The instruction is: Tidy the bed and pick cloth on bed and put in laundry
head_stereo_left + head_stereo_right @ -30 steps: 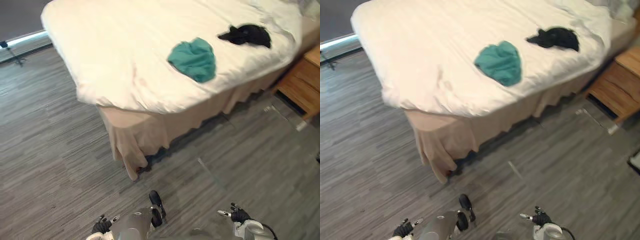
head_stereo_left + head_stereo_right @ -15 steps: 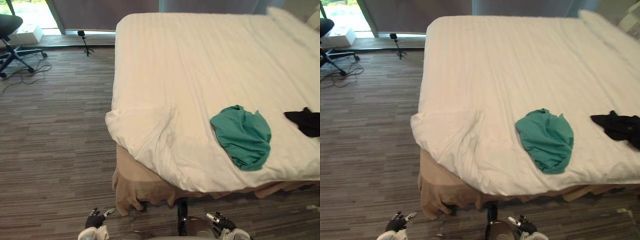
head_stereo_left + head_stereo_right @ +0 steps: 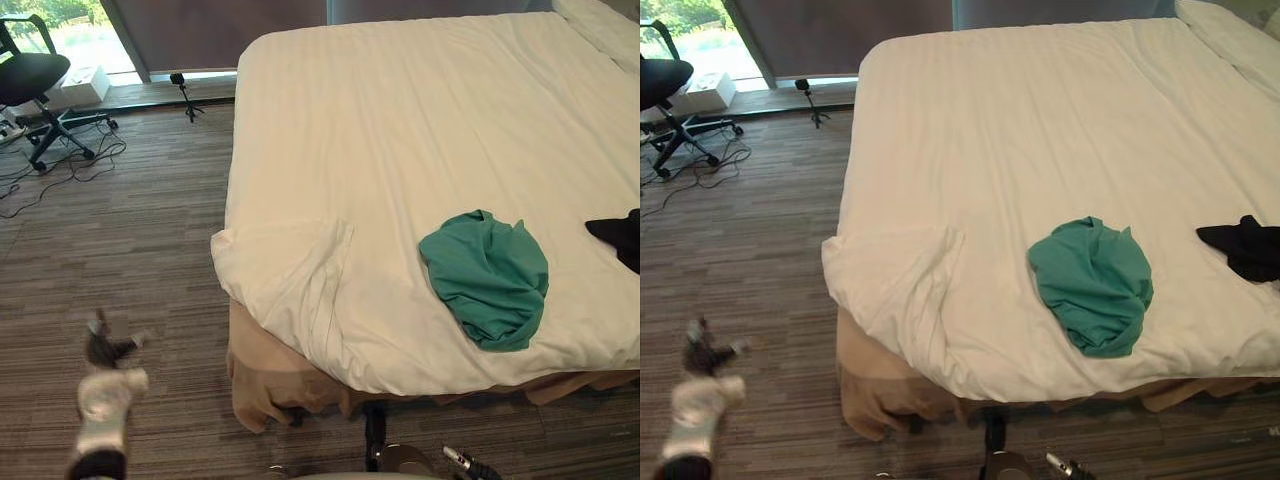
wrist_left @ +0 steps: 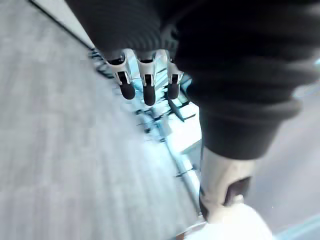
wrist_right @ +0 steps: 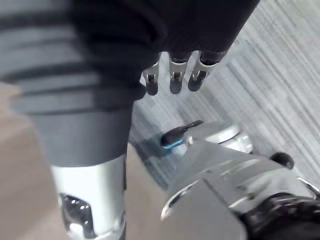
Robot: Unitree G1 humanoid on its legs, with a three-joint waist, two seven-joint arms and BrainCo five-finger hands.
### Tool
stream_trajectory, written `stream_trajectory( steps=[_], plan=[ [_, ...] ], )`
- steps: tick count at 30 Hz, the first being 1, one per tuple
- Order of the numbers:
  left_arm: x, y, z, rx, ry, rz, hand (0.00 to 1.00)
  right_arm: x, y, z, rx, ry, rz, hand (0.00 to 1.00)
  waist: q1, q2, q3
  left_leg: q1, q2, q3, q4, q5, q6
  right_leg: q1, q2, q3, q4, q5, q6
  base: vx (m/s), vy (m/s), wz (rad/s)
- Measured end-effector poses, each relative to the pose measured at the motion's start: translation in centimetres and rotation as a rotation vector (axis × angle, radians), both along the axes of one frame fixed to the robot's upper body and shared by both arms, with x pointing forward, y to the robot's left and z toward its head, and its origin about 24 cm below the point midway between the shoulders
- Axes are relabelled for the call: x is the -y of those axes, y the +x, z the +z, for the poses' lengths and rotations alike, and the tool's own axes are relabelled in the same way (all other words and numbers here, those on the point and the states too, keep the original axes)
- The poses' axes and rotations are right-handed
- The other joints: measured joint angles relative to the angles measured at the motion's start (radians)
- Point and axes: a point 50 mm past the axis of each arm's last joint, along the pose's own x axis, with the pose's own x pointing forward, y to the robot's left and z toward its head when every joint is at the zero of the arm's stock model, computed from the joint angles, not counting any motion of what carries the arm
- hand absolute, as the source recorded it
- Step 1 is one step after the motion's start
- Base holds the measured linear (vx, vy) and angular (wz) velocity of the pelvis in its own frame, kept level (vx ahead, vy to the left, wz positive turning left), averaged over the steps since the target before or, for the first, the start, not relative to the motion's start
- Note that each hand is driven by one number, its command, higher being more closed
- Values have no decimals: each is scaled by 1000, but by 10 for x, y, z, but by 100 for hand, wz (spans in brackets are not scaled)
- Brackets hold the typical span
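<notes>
Two cloths on the bed, right?
Yep. Teal cloth is crumpled on the white duvet, near the bed's front edge, twd the robot's right. Black cloth lies further right, well apart from the teal one, cut off by the edge of the left eye view.
Either one in a hand?
No. Both lie loose on the duvet, nothing touching them.
Left hand?
Left hand is up over the floor at the robot's left, well short of the bed's corner. Its wrist view has the fingers straight and side by side, thumb off on its own, nothing betw. them.
Right hand?
Right hand is low, just showing at the bottom of the left eye view, below the bed's front edge. Its fingers hang relaxed and apart from the thumb, no cloth in them, floor past them.
Bed itself?
Duvet mostly smooth w/ faint stripes. Front left corner is folded back on itself and creased. Beige bed skirt shows under it, bunched at the corner. Pillow at the far right.
Anything else in the rm?
Black office chair at far left, a white box just beside it, a small tripod near the bed's far left corner. Loose cables on the floor by the chair.
</notes>
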Motion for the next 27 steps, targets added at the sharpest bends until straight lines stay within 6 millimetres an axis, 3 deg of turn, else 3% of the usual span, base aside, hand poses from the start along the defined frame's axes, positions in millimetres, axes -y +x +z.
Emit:
stream_trajectory(
  steps=[2,6,11,17,20,23,26,27],
  plan=[
    [1,8,26,56,31,-81,0,-4,-3,-1,-3,5,-12,0,-1,-3,-12,2,-1,20,2,-4,0,-7,1,5,0,3,-2,-87,2,-25],
    [13,24,53,95,44,-238,0,-7,-6,-1,-1,11,-40,0,-5,16,-32,7,0,45,-3,0,-7,-22,11,25,0,9,-8,-12,-14,-21],
    [54,53,56,-4,150,-454,0,-7,-6,-1,9,3,-43,0,-24,38,-32,22,3,72,-16,3,-12,-27,23,46,0,10,-9,14,3,-13],
    [108,70,6,-304,273,-661,0,-9,-2,-1,27,-17,-6,0,-60,26,-16,33,-5,107,-27,3,-12,-40,28,74,0,12,-6,-23,2,-17],
    [119,72,-15,-403,268,-697,0,-11,4,0,38,-29,34,0,-75,15,0,31,-9,124,-28,3,-12,-58,28,87,0,17,-5,-27,-8,-16],
    [136,71,-52,-559,261,-728,0,-11,9,1,41,-31,76,0,-89,13,14,9,-11,141,-27,3,-12,-90,30,103,0,24,-3,-43,-19,-15],
    [143,70,-68,-653,297,-733,0,-8,19,3,43,-51,141,0,-103,17,36,-2,-12,150,-25,3,-12,-104,30,109,2,27,-4,-14,-18,-9],
    [144,71,-69,-660,304,-731,100,-8,20,3,44,-53,147,0,-105,18,42,-2,-12,151,-24,3,-12,-104,30,109,5,27,-4,0,0,0]
  ],
)
